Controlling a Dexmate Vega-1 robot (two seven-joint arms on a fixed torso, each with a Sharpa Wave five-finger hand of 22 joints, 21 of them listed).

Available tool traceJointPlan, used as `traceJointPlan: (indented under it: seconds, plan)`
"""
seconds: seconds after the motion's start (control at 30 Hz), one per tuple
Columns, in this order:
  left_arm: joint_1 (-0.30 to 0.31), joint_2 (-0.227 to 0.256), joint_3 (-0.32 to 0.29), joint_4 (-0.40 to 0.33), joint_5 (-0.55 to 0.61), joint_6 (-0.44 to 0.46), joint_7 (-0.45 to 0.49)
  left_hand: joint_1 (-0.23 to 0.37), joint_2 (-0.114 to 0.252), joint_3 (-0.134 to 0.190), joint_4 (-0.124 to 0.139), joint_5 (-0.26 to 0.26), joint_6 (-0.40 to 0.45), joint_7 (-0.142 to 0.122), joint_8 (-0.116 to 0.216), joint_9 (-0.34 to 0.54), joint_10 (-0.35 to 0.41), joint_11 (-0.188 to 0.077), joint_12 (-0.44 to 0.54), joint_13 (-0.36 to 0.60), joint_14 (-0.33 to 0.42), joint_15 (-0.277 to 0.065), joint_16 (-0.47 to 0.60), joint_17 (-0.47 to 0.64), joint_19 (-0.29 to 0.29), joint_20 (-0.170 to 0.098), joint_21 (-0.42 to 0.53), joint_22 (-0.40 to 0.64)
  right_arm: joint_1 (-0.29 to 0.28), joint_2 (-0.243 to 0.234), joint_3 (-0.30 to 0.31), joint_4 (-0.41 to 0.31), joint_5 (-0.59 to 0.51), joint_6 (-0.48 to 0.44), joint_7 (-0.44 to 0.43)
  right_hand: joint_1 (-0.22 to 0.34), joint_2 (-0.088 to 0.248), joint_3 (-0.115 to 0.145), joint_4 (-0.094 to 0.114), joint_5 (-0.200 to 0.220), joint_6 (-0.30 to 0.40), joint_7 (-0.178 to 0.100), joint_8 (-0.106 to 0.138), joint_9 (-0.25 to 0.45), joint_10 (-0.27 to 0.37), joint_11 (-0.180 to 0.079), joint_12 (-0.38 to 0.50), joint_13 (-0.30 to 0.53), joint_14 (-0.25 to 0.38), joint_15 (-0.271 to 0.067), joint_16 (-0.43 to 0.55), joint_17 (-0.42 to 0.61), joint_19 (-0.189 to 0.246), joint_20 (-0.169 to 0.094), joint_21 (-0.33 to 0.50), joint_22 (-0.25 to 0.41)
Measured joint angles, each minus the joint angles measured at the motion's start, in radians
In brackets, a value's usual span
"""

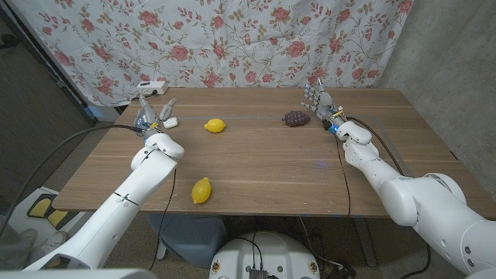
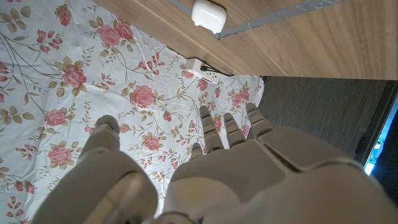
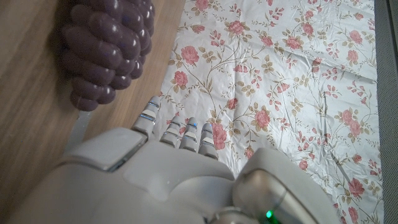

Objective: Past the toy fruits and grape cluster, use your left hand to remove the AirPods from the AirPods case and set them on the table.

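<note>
Nearest the camera in the head view, a yellow lemon (image 1: 201, 190) sits low and left of centre on the table (image 1: 263, 167), just right of the left forearm and clear of the job.

Further up, the left hand (image 1: 153, 116) stands at the upper left of the frame, fingers spread and pointing up toward the curtain, holding nothing. The earbud case (image 1: 170, 122) lies just to the right of that hand, well below the fingers and not touching them. The case looks like a small white rounded lozenge with its long axis roughly across the frame. Its lid looks closed in the left wrist view, where the case (image 2: 207, 15) sits at the upper middle, ahead of the fingertips (image 2: 205, 115) and apart from them. No earbuds are out on the wood.

A second lemon (image 1: 215, 125) lies right of the case, near it but not touching. The grape cluster (image 1: 295, 118) is right of centre, at about the same depth.

The right hand (image 1: 319, 101) stands just right of the grapes in the upper right, fingers apart and upright, empty. The right wrist view shows the grapes (image 3: 109, 46) beside its fingers (image 3: 180, 134), and a gap is visible.

Key relation: the case is on the thumb side of the left hand and well below it, while the right hand is well apart across the table. Judgement: the left hand needs a short sideways shift, a turn down and a descent onto the lid.

At the back, a white power strip (image 1: 151, 85) sits by the floral curtain (image 1: 256, 39).
</note>
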Motion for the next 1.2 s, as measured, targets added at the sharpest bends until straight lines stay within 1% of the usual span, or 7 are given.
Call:
traceJointPlan:
  seconds: [0.4,0.63,0.8,0.83,0.9,0.97,1.2]
  plan:
    - [-0.01,0.037,0.019,0.004,0.033,0.029,-0.028,0.015,-0.003,0.0,0.0,0.0,0.005,0.005,0.004,0.0,0.0,0.0,0.0,0.005,0.0,0.0,0.0,0.0,0.0,0.0,0.0,0.0,-0.005,0.001,0.003,-0.01,-0.003,-0.001,0.001,0.0,0.0,0.0,0.0,0.0,0.0,0.0,0.0,0.0,0.0,0.0,0.0,0.0,0.0,0.0,0.0,0.0,0.0,0.0,0.0,0.0]
    - [-0.011,0.081,0.03,-0.002,0.055,0.057,-0.058,0.021,-0.005,0.0,0.0,0.0,0.005,0.005,0.004,0.0,0.0,0.0,0.0,0.005,-0.005,0.005,0.0,0.0,-0.004,-0.004,0.0,0.0,-0.015,-0.001,0.003,-0.027,-0.003,-0.012,0.001,0.004,0.004,0.001,-0.001,0.0,0.0,0.0,0.0,0.0,0.0,0.0,0.0,0.0,0.0,0.0,0.0,0.0,0.0,0.0,0.0,0.0]
    - [-0.029,0.119,0.07,-0.01,0.1,0.118,-0.073,0.021,-0.005,0.0,0.0,0.0,0.005,0.005,0.008,0.0,0.0,0.0,0.0,0.004,-0.011,0.0,0.0,0.0,-0.004,-0.004,0.0,0.0,-0.023,-0.004,0.003,-0.041,-0.002,-0.018,0.0,0.004,0.004,0.004,-0.004,0.0,0.0,0.0,0.0,0.0,0.0,0.0,0.0,0.0,0.0,0.0,0.0,0.0,0.0,0.0,0.0,0.0]
    - [-0.04,0.14,0.094,-0.013,0.117,0.142,-0.082,0.021,-0.005,0.0,0.0,0.0,0.005,0.005,0.008,0.0,0.0,0.0,0.0,0.004,-0.011,0.0,0.0,0.0,-0.004,-0.004,0.0,0.0,-0.024,-0.004,0.002,-0.042,-0.002,-0.019,0.0,0.004,0.004,0.004,-0.004,0.0,0.0,0.0,0.0,0.0,0.0,0.0,0.0,0.0,0.0,0.0,0.0,0.0,0.0,0.0,0.0,0.0]
    - [-0.042,0.143,0.097,-0.013,0.133,0.163,-0.089,0.025,-0.001,0.0,0.0,0.0,0.005,0.005,0.008,0.0,0.003,-0.002,0.0,0.004,-0.011,0.0,0.0,0.0,-0.004,-0.004,0.0,0.0,-0.026,-0.005,0.002,-0.046,-0.002,-0.02,0.0,0.004,0.004,0.004,-0.004,0.0,0.0,0.0,0.0,0.0,0.0,0.0,0.0,0.0,0.0,0.0,0.0,0.0,0.0,0.0,0.0,0.0]
    - [-0.053,0.167,0.124,-0.014,0.147,0.184,-0.102,0.025,-0.001,0.0,0.0,0.0,0.005,0.005,0.008,0.0,0.004,-0.004,0.0,0.009,-0.007,-0.004,0.0,0.0,-0.004,-0.004,0.0,0.0,-0.028,-0.006,0.001,-0.05,0.0,-0.023,0.0,0.004,0.004,0.004,-0.004,0.0,0.0,0.0,0.0,0.0,0.0,0.0,0.0,0.0,0.0,0.0,0.0,0.0,0.0,0.0,0.0,0.0]
    - [-0.053,0.183,0.128,-0.015,0.162,0.207,-0.125,0.025,-0.001,0.0,0.0,0.0,0.005,0.005,0.008,0.0,0.004,-0.004,0.0,0.009,-0.007,-0.004,0.0,0.0,-0.004,-0.004,0.0,0.0,-0.032,-0.008,0.0,-0.054,0.005,-0.026,-0.001,0.008,0.008,0.004,-0.004,0.0,0.0,0.0,0.0,0.0,0.0,0.0,0.0,0.0,0.0,0.0,0.0,0.0,0.0,0.0,0.0,0.0]
